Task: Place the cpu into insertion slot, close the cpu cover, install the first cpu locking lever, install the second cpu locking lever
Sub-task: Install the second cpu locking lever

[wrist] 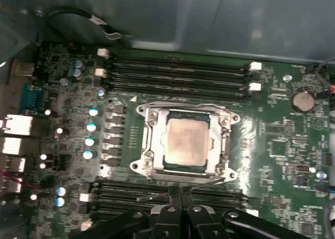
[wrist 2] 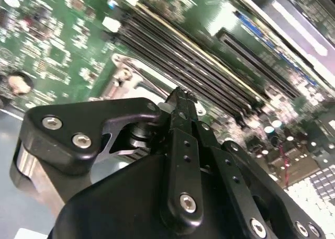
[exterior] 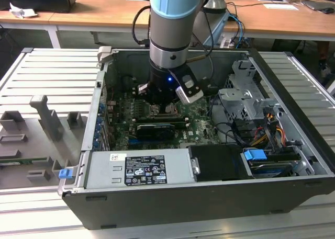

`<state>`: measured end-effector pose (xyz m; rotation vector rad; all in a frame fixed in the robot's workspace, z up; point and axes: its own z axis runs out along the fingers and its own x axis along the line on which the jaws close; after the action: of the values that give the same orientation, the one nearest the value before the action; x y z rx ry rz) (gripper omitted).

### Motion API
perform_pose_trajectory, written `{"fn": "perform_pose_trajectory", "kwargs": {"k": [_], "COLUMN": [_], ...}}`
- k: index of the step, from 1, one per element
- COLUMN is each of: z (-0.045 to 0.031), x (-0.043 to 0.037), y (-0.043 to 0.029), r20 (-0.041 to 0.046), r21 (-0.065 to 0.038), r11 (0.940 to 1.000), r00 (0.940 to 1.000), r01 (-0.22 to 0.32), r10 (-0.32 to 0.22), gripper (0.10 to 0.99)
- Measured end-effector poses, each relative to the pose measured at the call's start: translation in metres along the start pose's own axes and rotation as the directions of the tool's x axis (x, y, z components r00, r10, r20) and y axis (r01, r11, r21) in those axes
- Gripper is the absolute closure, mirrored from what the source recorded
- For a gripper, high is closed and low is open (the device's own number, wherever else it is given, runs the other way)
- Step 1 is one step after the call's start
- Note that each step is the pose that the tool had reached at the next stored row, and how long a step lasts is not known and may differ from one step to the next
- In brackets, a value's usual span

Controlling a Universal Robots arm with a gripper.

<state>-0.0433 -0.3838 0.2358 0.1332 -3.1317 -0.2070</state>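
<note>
One pressed-together hand [wrist: 180,197] just beside the cpu cover [wrist: 184,140] edge, over cpu [wrist: 184,143].

A grey ribbed metal bench [exterior: 293,82] fills the exterior view; behind it stand light wooden desks [exterior: 104,11] on white legs, strewn with papers [exterior: 281,6]. Even indoor light falls throughout; crumpled paper [exterior: 21,10] lies at the exterior view's left.

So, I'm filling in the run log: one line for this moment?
chip: seated in socket | cover frame: down around chip | tool: shut, empty, at socket edge | case: open
</note>
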Motion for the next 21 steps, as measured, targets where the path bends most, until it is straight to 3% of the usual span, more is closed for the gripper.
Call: {"fn": "perform_pose_trajectory", "kwargs": {"k": [3,6,21], "z": [0.0052,0.0107,0.0124], "x": [0.0075,0.0087,0.0112], "y": [-0.0001,-0.0007,-0.0009], "r20": [0.0000,0.0000,0.0000], "r21": [0.000,0.000,-0.001], "r11": [1.0000,1.0000,1.0000], "r00": [1.0000,1.0000,1.0000], "r01": [0.000,0.001,0.001], "r10": [0.000,-0.001,-0.001], "gripper": [0.980,0.980,0.980]}}
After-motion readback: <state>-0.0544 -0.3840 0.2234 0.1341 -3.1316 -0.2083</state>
